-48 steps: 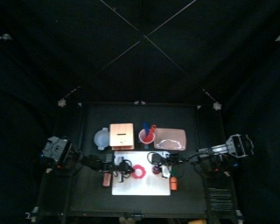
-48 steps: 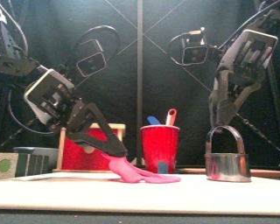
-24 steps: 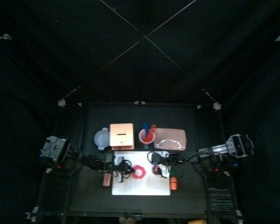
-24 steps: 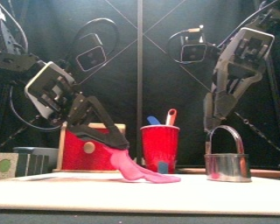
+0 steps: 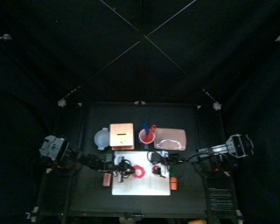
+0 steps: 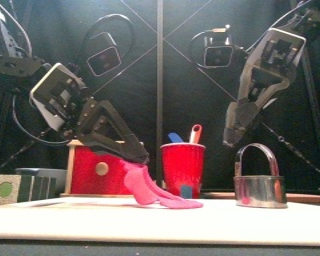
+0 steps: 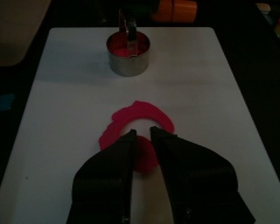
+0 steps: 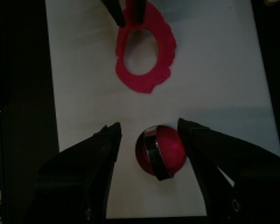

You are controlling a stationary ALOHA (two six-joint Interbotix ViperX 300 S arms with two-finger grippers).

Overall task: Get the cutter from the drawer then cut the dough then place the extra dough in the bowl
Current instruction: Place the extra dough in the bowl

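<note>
Dough (image 5: 136, 170) lies on the white board (image 5: 140, 186) in the top view, at the front of the table between the two arms. The bowl (image 5: 104, 138) sits behind the board at the back left, next to the box (image 5: 122, 134). It is too small here for us to tell whether anything is in it.

From the front we see the left gripper (image 6: 123, 168) clamped on one end of the dough. That end is raised, and the rest droops down to the board. The cutter (image 6: 260, 180) stands upright on the board to the right, well apart from the dough. The right gripper (image 6: 235, 138) hangs just above the cutter's handle without touching it.

In the left wrist view the jaws are part open at the near edge of the dough, which shows as a ring with a hole through it. The cutter stands beyond it on the board.

In the right wrist view the jaws are spread wide over the cutter. We see something red inside it, probably the cut-out round.

We judge the first two steps done, since the cutter is out on the board and the dough is cut. The last step is under way: the ring is gripped but not yet clear of the board. It has yet to be carried to the bowl and released.
</note>
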